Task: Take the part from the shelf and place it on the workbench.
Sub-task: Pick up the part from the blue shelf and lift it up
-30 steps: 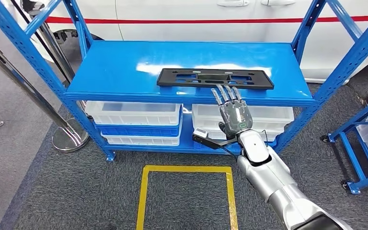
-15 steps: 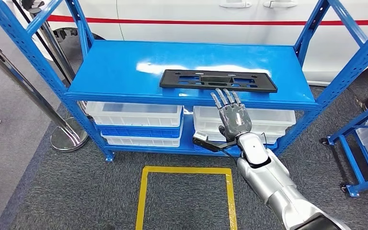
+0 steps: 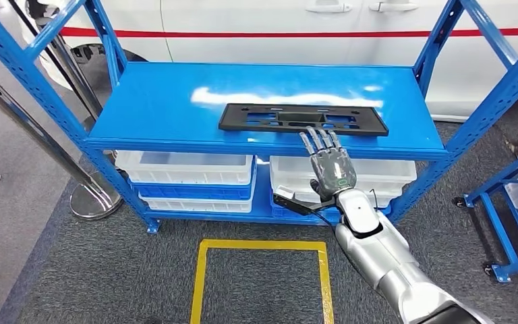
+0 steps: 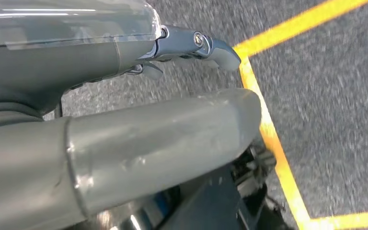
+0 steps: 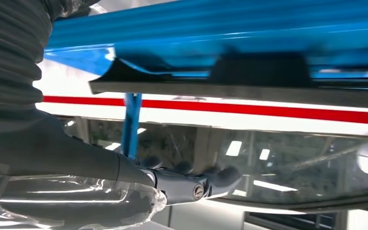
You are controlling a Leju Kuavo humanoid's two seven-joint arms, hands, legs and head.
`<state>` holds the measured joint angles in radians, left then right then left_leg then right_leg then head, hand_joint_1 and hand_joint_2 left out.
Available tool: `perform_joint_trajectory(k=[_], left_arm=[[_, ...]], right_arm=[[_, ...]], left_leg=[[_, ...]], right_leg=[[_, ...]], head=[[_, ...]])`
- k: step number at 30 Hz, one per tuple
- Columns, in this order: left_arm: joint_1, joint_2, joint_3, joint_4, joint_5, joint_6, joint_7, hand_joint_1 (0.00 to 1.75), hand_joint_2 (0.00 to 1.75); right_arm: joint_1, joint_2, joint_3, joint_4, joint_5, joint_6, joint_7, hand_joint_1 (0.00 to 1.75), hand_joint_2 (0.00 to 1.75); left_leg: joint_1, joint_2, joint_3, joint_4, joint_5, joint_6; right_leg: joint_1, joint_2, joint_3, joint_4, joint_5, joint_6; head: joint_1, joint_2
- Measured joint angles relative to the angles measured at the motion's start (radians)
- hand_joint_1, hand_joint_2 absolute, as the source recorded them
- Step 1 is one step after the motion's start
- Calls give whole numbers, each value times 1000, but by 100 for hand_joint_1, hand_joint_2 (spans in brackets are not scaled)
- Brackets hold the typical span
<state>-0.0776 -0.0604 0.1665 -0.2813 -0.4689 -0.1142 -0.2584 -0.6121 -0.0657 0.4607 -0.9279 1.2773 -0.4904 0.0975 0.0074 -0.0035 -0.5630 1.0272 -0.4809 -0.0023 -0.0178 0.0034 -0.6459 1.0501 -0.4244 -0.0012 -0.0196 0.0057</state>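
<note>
Black part [image 3: 303, 119], blue shelf [image 3: 175, 101], yellow floor outline [image 3: 202, 283].

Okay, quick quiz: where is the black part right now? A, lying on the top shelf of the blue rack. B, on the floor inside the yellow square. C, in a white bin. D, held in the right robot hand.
A: the black part lies flat on the blue rack's top shelf, with the right robot hand open just in front of it.
</note>
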Motion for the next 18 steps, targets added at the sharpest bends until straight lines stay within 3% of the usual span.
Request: perform_joint_trajectory(k=[2,5,6,7,8,9,11,14,16,18], left_arm=[[0,1,-1,0,1,1,0,0,0],[1,1,-5,0,4,1,0,0,0],[3,1,-7,0,6,1,0,0,0],[4,1,-8,0,7,1,0,0,0],[4,1,-8,0,8,1,0,0,0],[4,2,-8,0,9,1,0,0,0],[3,3,-9,0,9,1,0,0,0],[3,4,-10,0,10,1,0,0,0],[3,5,-11,0,12,2,-1,0,0],[2,5,-14,-1,15,2,-1,0,0]], right_arm=[[-1,0,-1,0,0,0,0,0,175],[0,0,-1,0,2,-1,1,0,175],[1,0,-1,0,2,-1,1,0,175],[1,0,-1,0,2,-1,1,0,175],[1,0,-1,0,2,-1,1,0,175],[1,0,-1,0,2,-1,1,0,175],[0,0,-1,0,2,-1,1,0,175],[1,0,-1,1,3,-1,3,0,175],[1,0,-2,0,5,-1,6,0,175],[-1,0,-4,0,8,-1,7,0,175]], left_leg=[[3,1,-22,55,-30,-9],[4,1,-127,239,-93,-14],[4,1,-152,269,-90,-13],[3,1,-161,265,-69,-10],[3,1,-151,225,-32,-6],[0,1,-127,157,13,2],[-6,1,-79,41,64,17],[-15,-1,-59,-4,64,29],[-10,0,-46,-20,66,38],[-4,1,-31,-34,67,48]], right_leg=[[-2,0,12,-7,-3,-12],[3,0,23,-8,-13,-23],[6,1,27,-8,-16,-24],[8,2,31,-8,-20,-25],[10,2,37,-8,-24,-24],[11,3,43,-8,-28,-24],[14,3,51,-9,-36,-19],[11,4,54,-14,-40,-4],[11,2,54,-4,-48,6],[11,0,19,71,-84,13]], head=[[0,0],[0,0],[0,0],[0,0],[-1,0],[0,0],[0,0],[0,0],[0,0],[0,0]])
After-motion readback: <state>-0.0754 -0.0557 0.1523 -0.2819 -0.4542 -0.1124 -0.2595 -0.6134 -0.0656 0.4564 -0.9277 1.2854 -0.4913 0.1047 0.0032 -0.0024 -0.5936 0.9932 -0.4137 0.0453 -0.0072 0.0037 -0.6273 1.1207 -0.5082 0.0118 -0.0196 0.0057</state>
